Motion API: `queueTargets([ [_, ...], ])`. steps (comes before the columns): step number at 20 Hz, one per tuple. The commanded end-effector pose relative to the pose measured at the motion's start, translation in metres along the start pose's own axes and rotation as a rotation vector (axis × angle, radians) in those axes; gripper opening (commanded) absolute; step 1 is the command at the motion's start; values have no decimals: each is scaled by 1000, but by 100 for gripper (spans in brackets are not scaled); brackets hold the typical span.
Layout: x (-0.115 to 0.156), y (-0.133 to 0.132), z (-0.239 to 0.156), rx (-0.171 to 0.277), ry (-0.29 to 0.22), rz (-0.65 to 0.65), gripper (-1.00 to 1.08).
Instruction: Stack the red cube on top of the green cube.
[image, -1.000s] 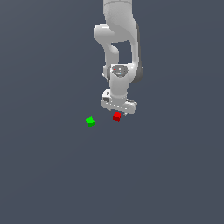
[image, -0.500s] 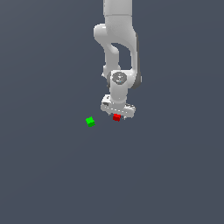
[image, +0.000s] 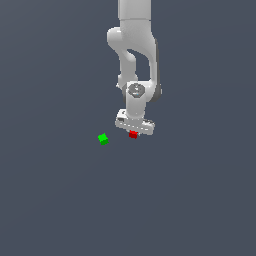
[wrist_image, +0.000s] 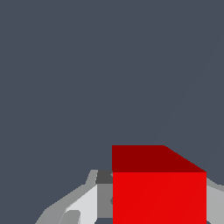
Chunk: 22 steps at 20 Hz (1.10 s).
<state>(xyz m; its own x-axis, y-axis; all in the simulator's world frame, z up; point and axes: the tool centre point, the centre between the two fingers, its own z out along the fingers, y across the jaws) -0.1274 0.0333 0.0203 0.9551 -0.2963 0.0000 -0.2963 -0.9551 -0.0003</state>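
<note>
Red cube (image: 133, 134) sits right under the white gripper (image: 134, 131), between its fingers in the wrist view, where it fills the lower frame with grey finger parts on both sides; looks clamped on the cube, but whether it is lifted off the floor cannot be told; green cube (image: 103, 139) lies apart on the floor, toward the exterior view's left, not in the wrist view. Step in hand reads as the grasp of 1 cube, stacking not yet done; next move calls for a lift, a carry toward the green cube, then lining up squarely above it before lowering and letting go.
</note>
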Motion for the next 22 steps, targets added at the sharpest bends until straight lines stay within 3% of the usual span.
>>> queueTargets([
  [1,0,0,0,0,0,1,-100],
  [11,0,0,-11,0,0,0,-100],
  [22,-1,1,-71,0,0,0,-100],
])
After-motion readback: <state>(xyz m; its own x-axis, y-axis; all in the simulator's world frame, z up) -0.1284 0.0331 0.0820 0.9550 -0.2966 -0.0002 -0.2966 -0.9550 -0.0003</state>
